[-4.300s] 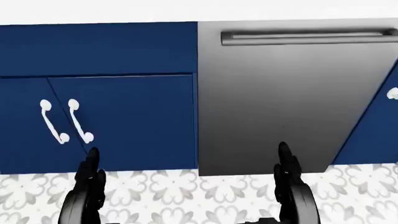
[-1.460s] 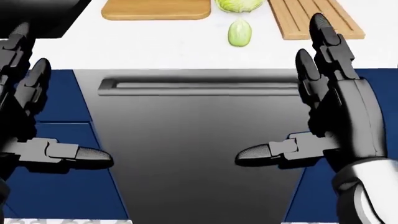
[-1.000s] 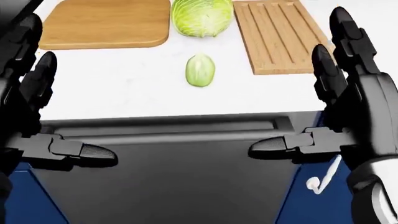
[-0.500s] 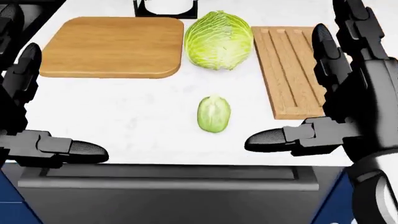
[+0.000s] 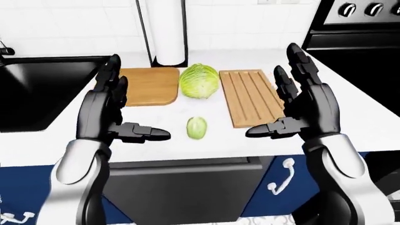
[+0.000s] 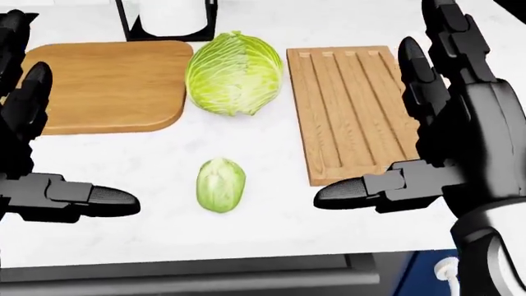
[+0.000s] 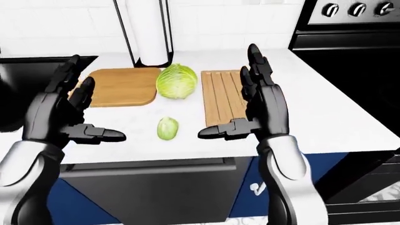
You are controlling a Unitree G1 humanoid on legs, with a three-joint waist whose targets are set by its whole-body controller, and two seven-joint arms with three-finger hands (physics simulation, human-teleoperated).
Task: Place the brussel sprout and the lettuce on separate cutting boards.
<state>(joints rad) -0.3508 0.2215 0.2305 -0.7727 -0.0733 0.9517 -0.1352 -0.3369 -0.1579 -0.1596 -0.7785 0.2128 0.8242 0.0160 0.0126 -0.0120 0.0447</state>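
Brussel sprout point(image 6: 220, 184) untouched, each robot hand point(image 6: 460, 142) spread wide, empty

On the surface point(image 6: 148, 246), the lettuce point(image 6: 234, 73) sat between two boards: one point(image 6: 106, 86) at head-view left, touching it, one point(image 6: 355, 108) at right. The sprout point(image 6: 220, 184) lay below the lettuce, apart from both boards.

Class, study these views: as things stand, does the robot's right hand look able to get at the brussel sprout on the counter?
Probably yes. The right hand hangs open, thumb pointing toward the brussel sprout, which lies alone on bare white counter. Nothing stands between them; the lettuce and grooved cutting board sit higher in the head view.
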